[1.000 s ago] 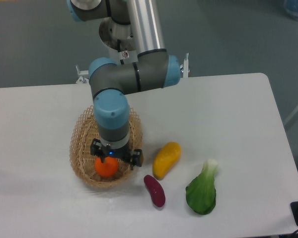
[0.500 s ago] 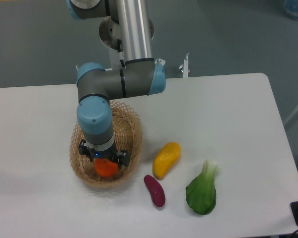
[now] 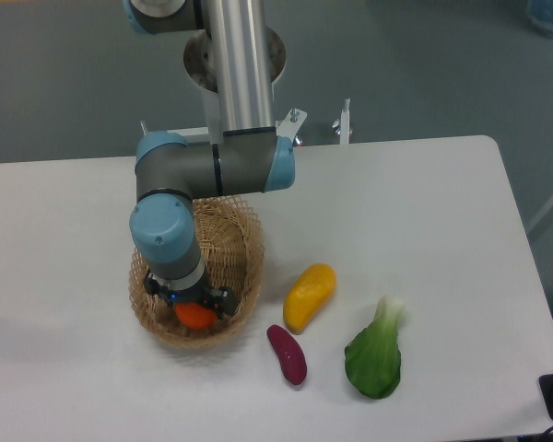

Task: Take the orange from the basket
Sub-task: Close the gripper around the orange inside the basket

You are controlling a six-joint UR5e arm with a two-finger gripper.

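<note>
Overhead, from the single fixed camera, we see a white table [image 3: 424,193] with a grey-and-blue robot arm [image 3: 203,170] reaching straight down into an oval tan wicker basket [image 3: 249,267]. Our black two-finger gripper [image 3: 192,302] sits low inside it, directly over a small round bright-orange fruit [image 3: 195,316], probably so the fingers can straddle it. The orange rests on the basket floor near the front wall, half hidden by the wrist. The fingers are spread, not yet pinching the fruit. To the right of the basket, well clear of it, lie a yellow-orange elongated mango-like fruit [image 3: 309,296], a dark purple oblong vegetable [image 3: 287,354] and a leafy green bok choy [image 3: 375,354].
</note>
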